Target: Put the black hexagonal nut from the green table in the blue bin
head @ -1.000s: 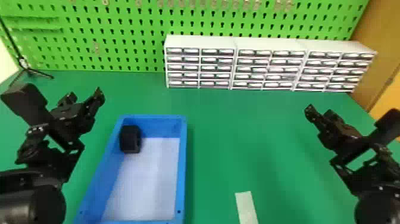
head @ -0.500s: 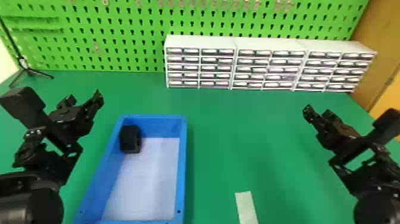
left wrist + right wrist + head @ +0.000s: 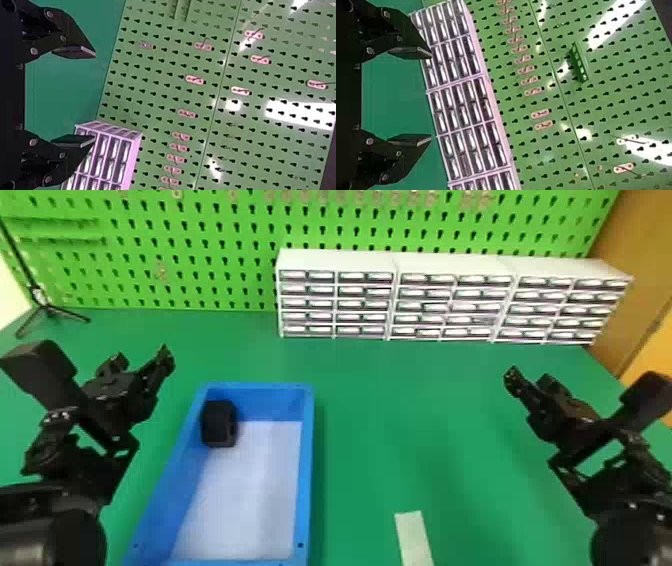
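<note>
Black nut [image 3: 219, 424] is lying in blue bin [image 3: 307, 460], eleven o'clock; left pincer [image 3: 95, 96], right pincer [image 3: 431, 97] are gaping; low sweeping would be risking jolts.

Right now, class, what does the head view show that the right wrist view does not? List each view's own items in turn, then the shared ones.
Head view: the black nut in the far left corner of the blue bin, the pale strip, the small tripod and the left gripper.

Right wrist view: a green holder with a row of holes, mounted on the pegboard.

Both: the pegboard, the white drawer units, the green table and the right gripper, open.
</note>
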Action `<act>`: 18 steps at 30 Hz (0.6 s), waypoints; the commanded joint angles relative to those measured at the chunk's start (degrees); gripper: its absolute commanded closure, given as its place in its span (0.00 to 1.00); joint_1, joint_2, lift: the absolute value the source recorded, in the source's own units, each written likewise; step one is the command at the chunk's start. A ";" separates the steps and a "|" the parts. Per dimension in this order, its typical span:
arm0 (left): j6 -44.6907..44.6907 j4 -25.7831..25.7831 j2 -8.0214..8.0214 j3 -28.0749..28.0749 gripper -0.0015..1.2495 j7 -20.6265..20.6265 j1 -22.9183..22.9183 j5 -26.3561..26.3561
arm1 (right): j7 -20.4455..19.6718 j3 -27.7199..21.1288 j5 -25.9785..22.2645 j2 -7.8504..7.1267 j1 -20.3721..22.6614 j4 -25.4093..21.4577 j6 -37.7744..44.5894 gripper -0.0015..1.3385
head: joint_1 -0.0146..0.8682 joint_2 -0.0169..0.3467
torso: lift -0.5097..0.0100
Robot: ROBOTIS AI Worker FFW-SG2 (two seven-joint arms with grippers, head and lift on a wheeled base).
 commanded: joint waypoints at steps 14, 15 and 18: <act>0.00 0.25 0.00 0.08 0.40 -0.09 -0.08 -0.15 | -0.02 0.57 0.01 -0.53 -0.26 0.00 0.58 0.39 | 0.80 0.07 | 0.79; 0.00 0.25 0.00 0.08 0.40 -0.09 -0.08 -0.15 | 0.07 0.57 -0.08 -0.53 -0.26 0.00 0.58 0.39 | 0.80 0.07 | 0.79; 0.00 0.25 0.00 0.08 0.40 0.00 -0.26 -0.15 | -0.02 0.75 -0.17 -0.62 -0.35 0.00 0.67 0.39 | 0.80 0.07 | 0.79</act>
